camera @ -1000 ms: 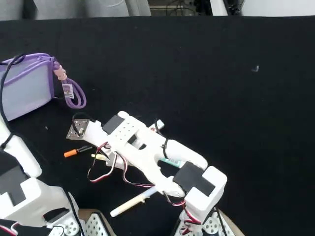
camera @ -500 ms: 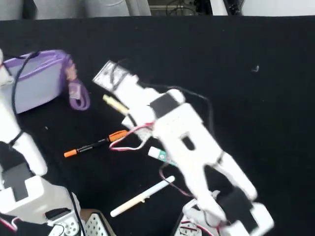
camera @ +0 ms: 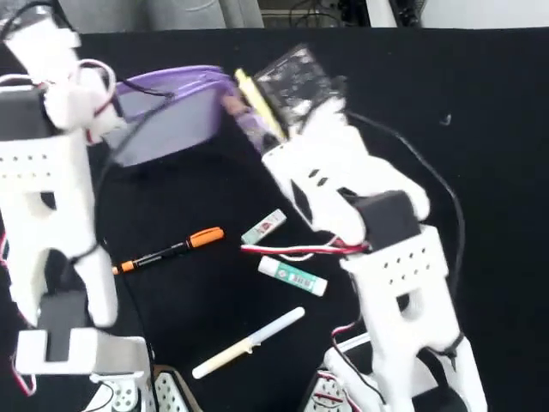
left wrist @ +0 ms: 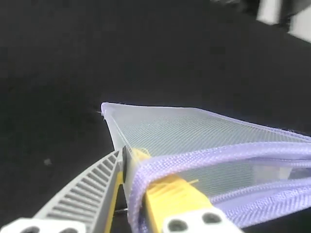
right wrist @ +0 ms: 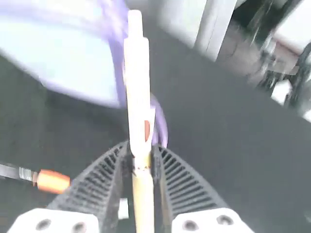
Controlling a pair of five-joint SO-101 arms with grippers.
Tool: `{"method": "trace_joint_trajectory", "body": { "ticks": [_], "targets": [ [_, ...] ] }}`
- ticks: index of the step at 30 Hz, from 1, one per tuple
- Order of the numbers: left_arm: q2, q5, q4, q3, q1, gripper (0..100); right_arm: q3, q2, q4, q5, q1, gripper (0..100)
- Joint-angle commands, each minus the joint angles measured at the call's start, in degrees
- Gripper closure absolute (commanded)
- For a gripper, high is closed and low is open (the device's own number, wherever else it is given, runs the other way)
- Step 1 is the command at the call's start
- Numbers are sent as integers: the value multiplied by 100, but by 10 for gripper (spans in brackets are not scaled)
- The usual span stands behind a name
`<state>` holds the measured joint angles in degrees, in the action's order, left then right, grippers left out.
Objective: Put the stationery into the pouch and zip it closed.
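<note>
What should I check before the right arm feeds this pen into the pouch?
1. Right end effector clamped on the pale yellow plastic pen: ok.
2. Left end effector gripping the zipper rim of the translucent mesh pouch with purple trim: ok.
3. Pouch mouth open wide enough: cannot tell.
4. Pen tip lined up over the opening: cannot tell.
5. All stationery packed: not ok. The orange-capped black marker, a white-and-green stick and a long cream pen lie on the black table.
</note>
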<state>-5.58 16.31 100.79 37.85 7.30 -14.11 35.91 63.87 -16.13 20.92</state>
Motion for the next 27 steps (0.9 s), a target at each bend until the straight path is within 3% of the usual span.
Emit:
{"method": "trace_joint_trajectory", "body": {
  "ticks": [1,9,14,20,27],
  "targets": [
    [-686,149,9,-48,-479,972,470,224,-413,97,-105,988],
    [-730,114,-18,-1253,-505,972,796,233,-1011,255,-97,988],
    [-791,132,-369,-1675,-549,972,734,338,-1538,923,-97,988],
    [-791,149,-747,-2211,-804,972,-268,1121,-2699,1582,-62,988],
    [-791,369,-949,-2264,-848,972,-2044,1991,-4510,1591,897,988]
  ]
}}
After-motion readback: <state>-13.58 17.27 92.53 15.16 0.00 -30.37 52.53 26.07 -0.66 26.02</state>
